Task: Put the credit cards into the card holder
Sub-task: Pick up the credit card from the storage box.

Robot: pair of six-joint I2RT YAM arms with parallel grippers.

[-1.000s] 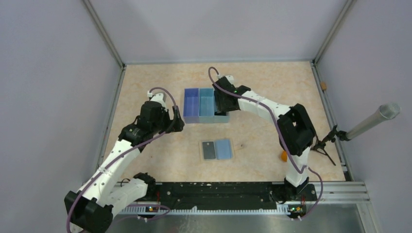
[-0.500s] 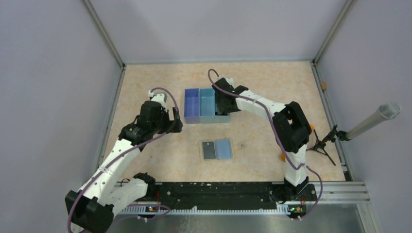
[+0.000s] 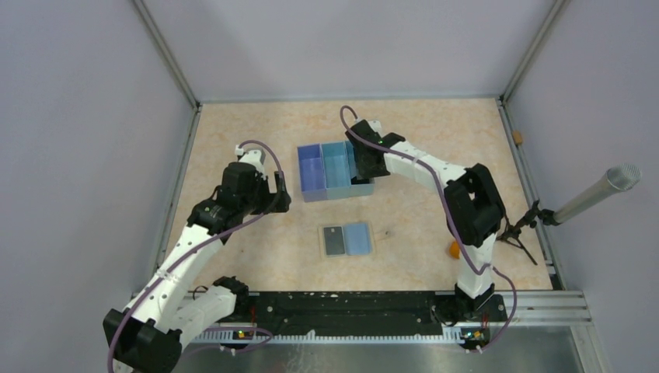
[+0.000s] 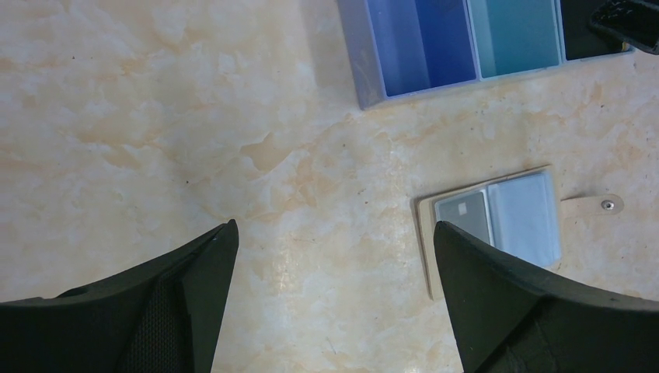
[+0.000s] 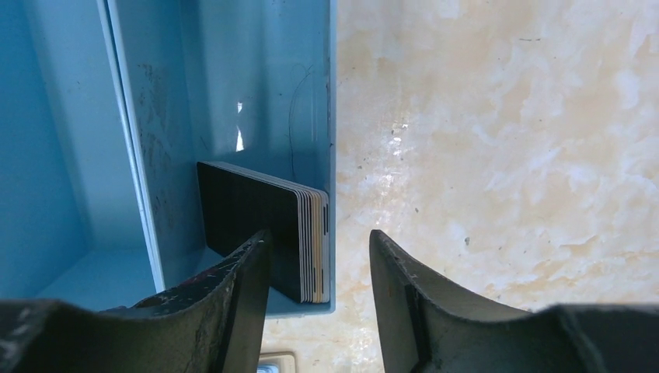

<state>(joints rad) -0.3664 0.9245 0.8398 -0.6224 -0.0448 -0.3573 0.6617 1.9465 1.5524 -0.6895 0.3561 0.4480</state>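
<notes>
The right gripper (image 5: 319,239) is held part open and empty, its jaws astride both the cards (image 5: 256,214) and the tray (image 5: 332,101) wall against which they are stacked on edge. The wall is probably best kept out of the pinch, and one card taken rather than the pack. The left gripper (image 4: 334,233) is spread wide, empty, beside the holder (image 4: 426,225), which is laid open near the tray. The pack's foot is hidden by the fingers, so contact cannot be judged.

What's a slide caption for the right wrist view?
Right end effector open over credit cards standing on edge in the blue tray.
</notes>
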